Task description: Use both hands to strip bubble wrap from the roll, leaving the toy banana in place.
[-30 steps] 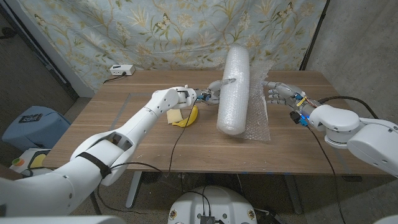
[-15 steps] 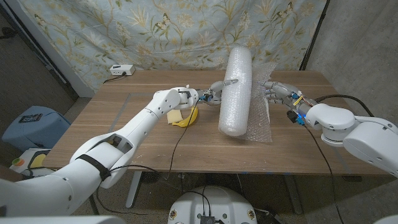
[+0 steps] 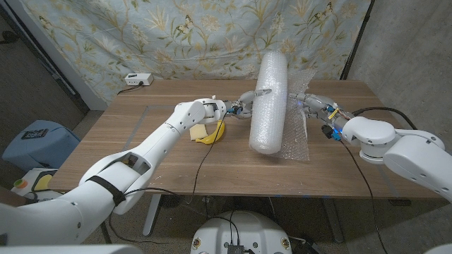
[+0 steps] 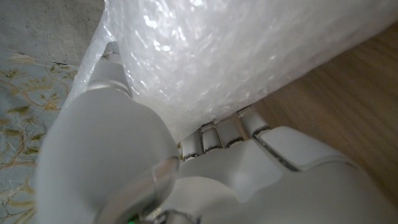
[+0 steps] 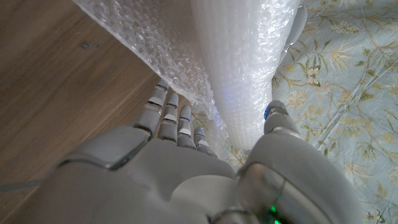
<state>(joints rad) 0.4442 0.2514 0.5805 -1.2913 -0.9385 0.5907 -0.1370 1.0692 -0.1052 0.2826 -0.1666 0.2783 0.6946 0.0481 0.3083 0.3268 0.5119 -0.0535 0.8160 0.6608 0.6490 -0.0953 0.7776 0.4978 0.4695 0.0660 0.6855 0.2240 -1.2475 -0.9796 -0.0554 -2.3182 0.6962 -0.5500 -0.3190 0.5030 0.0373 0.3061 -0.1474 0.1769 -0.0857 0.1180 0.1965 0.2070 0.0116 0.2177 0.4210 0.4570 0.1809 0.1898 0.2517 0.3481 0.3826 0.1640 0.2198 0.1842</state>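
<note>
Bubble wrap roll (image 3: 269, 103) is held tilted over the table (image 3: 165, 166), its lower end held up off the wood near the table's middle and its upper end leaning away toward the floral curtain (image 3: 183, 35) behind. A loose sheet of bubble wrap (image 3: 295, 134) hangs off the roll's right side and spreads over the table beside the roll's lower end.

On the left of the roll, the left hand (image 3: 244, 106) presses against its side, fingers reaching onto the wrap; in the left wrist view the thumb lies along the roll (image 4: 249, 56) and the fingers (image 4: 217, 134) curl under its curve, so the left hand (image 4: 186, 168) grips the roll.

On the right of the roll, the right hand (image 3: 312, 103) sits at the edge of the loose sheet. In the right wrist view, the right hand (image 5: 186, 174) has its fingers (image 5: 168, 118) pushed in under the loose sheet (image 5: 143, 37) and its thumb up against the roll (image 5: 242, 68), the wrap lying between them. Whether thumb and fingers actually pinch the sheet, I cannot tell.

Left of the roll, just beyond the left forearm, the toy banana (image 3: 212, 135) lies on the table, touching a pale yellow flat piece (image 3: 198, 132) beside it. Far left of the roll, near the table's back edge, sits a small white box (image 3: 138, 80).
</note>
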